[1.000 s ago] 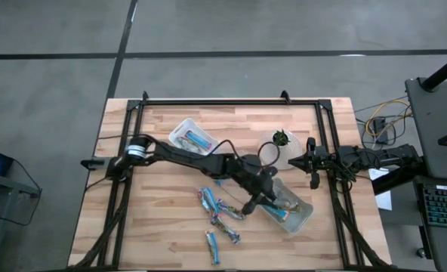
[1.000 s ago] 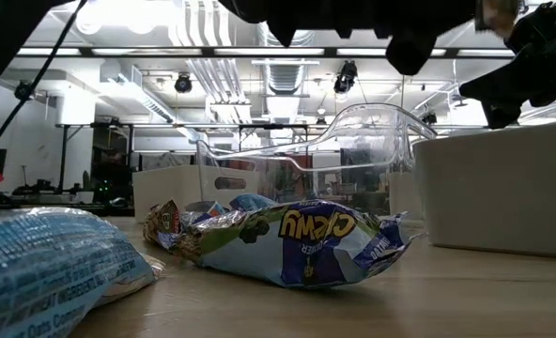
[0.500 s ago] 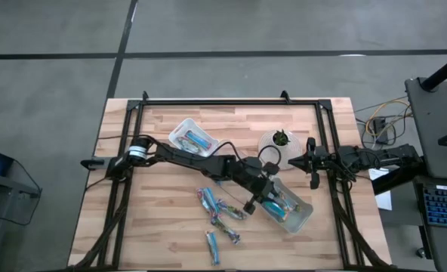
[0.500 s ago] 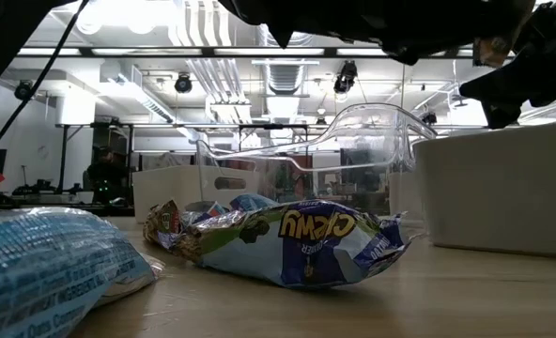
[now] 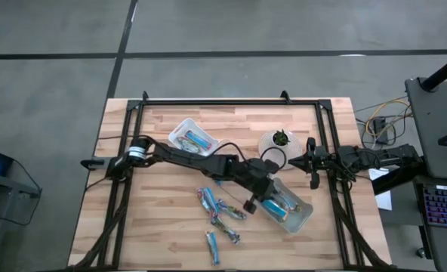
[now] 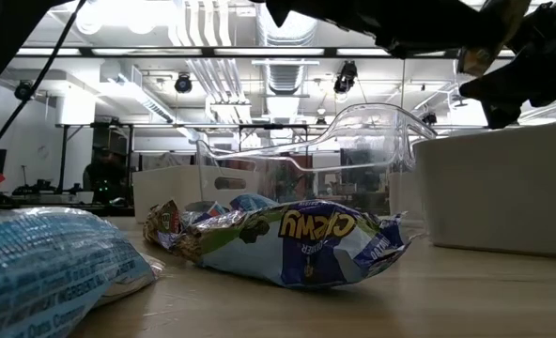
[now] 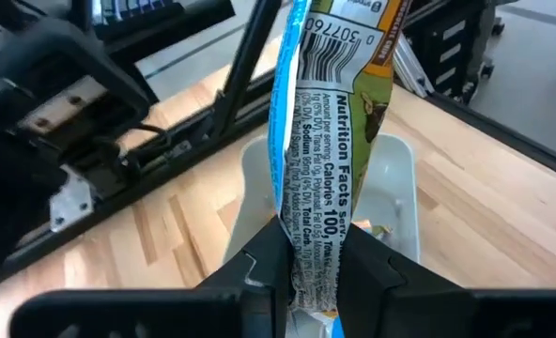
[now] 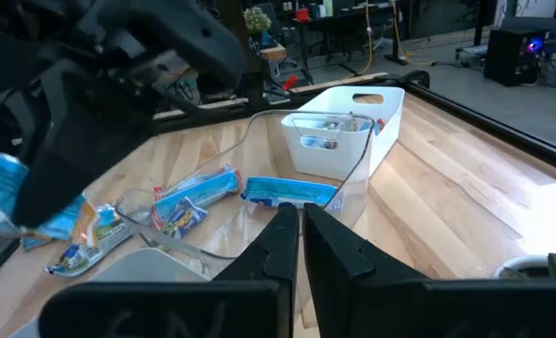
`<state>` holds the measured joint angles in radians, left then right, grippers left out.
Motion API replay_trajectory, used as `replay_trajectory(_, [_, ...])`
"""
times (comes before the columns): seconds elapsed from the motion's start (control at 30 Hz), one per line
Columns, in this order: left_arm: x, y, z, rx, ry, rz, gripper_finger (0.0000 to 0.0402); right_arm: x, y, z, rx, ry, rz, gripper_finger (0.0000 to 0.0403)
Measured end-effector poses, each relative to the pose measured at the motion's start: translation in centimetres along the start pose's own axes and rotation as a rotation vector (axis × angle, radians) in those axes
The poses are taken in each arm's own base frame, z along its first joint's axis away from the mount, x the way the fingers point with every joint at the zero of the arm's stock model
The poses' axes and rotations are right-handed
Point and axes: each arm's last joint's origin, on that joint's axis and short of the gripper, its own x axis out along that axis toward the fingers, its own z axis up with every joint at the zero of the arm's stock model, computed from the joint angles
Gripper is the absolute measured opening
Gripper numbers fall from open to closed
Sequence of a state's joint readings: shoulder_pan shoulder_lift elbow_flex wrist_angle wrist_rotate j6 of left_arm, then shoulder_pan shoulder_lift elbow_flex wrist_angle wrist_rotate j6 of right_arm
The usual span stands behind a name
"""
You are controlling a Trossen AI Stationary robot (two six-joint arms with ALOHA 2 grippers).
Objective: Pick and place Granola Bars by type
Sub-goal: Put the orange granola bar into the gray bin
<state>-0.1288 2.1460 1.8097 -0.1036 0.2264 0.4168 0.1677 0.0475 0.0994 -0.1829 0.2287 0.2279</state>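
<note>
Left pincer [image 7: 314,272] clamped on granola bar [image 7: 330,141] above white tray [image 5: 293,211]; right pincer [image 8: 301,246] clenched, empty.

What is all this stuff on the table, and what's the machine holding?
Held granola bar: one, blue edge with a green and white label, pinched in the left gripper above a white tray.
Loose granola bars: roughly six, blue and greenish-tan, scattered on the wood near the front middle.
Clear tray: one, see-through, between the white trays.
White trays: two, one back left of centre, blue bars inside, one front right of centre, some bars inside.
Small plant: one, green, on a round white base, back right.
Table: one, light wood, black frame.
Left gripper: shut on the held bar.
Right gripper: shut, empty, waiting at the table's right edge.
</note>
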Motion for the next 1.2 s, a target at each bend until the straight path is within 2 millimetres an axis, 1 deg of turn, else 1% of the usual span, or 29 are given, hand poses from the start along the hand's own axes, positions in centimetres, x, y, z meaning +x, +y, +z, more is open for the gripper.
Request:
replay_trajectory(0.37, [-0.02,-0.47,-0.30,-0.009,0.049,-0.028,0.0048,0.00,0.00,0.00,0.000,0.000,0.001,0.0013])
replay_trajectory(0.6, [-0.03,-0.20,-0.29,-0.003,0.059,0.026,0.0048,0.00,0.00,-0.01,0.000,0.001,0.001,0.0013])
replay_trajectory(1.2, [-0.02,-0.28,-0.35,-0.004,0.066,0.023,0.0049,0.00,0.00,-0.01,0.000,0.000,0.001,0.0013])
